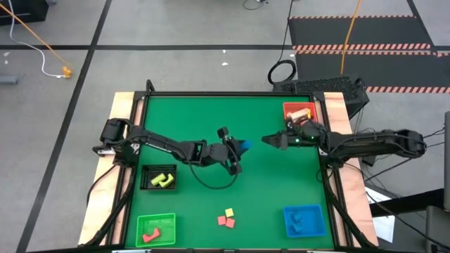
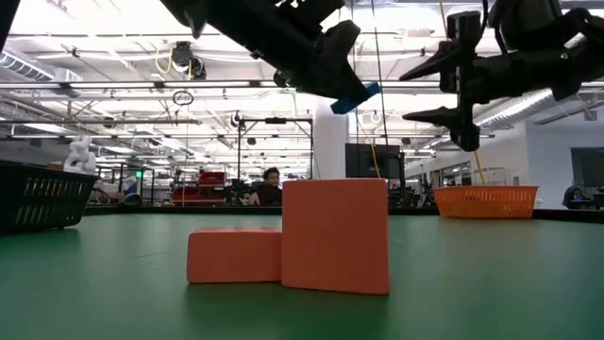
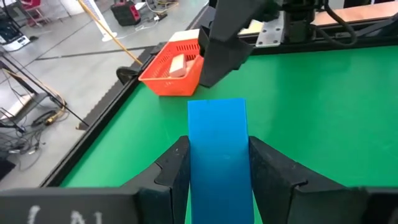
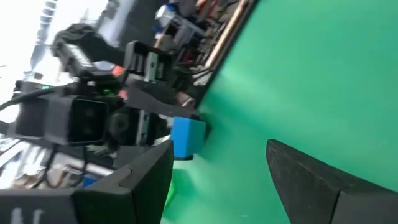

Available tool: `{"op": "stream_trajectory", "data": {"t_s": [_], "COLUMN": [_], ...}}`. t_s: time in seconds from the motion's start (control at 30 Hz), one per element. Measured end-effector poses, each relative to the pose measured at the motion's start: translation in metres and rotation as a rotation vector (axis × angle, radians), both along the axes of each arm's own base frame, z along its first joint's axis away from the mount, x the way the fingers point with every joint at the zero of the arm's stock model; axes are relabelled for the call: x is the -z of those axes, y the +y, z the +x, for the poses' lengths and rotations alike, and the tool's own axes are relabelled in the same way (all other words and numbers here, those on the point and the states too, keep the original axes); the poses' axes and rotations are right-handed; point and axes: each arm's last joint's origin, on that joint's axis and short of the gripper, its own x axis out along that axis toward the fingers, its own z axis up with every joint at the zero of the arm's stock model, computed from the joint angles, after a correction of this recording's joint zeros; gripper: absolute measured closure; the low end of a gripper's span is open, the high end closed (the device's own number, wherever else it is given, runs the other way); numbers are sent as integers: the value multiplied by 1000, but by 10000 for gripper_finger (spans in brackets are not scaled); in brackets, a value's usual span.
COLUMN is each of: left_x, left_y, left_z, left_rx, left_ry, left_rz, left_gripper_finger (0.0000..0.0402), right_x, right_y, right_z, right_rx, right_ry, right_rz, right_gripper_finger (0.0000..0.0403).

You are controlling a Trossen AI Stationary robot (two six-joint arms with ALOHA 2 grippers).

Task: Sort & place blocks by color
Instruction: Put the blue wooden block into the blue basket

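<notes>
My left gripper (image 1: 239,149) hangs over the middle of the green table, shut on a blue bar block (image 3: 217,143), which shows lifted in the low view (image 2: 357,97). My right gripper (image 1: 269,140) is open, level, a short way to the bar's right, its fingers (image 4: 134,177) pointing at it. Loose near the near edge lie a yellow block (image 1: 228,211) and two red blocks (image 1: 225,221), large in the low view (image 2: 334,234). More blocks lie in the trays. My left gripper pinches the blue bar's near half (image 3: 217,177) between its two fingers (image 3: 177,165), one on each long side face. The fingers lie along the bar, whose free end (image 3: 217,109) sticks out past the tips toward the right arm. The bar is lifted clear of the table.
A red tray (image 1: 299,111) with blocks sits at the far right corner. A black bin (image 1: 158,177) with yellow blocks sits at the left, a green tray (image 1: 155,229) with red blocks at the near left, a blue tray (image 1: 304,220) with blue blocks at the near right.
</notes>
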Motion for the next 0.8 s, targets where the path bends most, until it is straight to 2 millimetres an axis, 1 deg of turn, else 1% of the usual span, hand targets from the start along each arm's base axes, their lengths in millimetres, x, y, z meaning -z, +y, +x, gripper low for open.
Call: {"op": "stream_trajectory", "data": {"t_s": [0.13, 0.23, 0.4, 0.5, 0.6, 0.7, 0.8], "left_x": [0, 0, -1, -1, -1, -1, -1], "left_y": [4, 6, 7, 7, 7, 7, 8], "left_z": [0, 1, 1, 1, 1, 1, 1], "left_rx": [-8, -11, 3, 11, 13, 19, 20], "left_ry": [1, 5, 11, 17, 23, 30, 37], "left_rz": [3, 9, 49, 68, 70, 85, 100], "left_gripper_finger": [270, 270, 270, 270, 270, 270, 270], "right_x": [-5, -10, -13, -15, -17, -16, -15], "right_y": [6, 10, 16, 15, 14, 14, 14], "right_z": [7, 18, 44, 60, 71, 77, 79], "right_rx": [44, 51, 28, 20, 17, 7, -6], "right_ry": [18, 33, 84, 108, 116, 130, 135], "right_rz": [-33, -59, -95, -112, -129, -140, -129], "right_gripper_finger": [156, 156, 156, 156, 156, 159, 179]}}
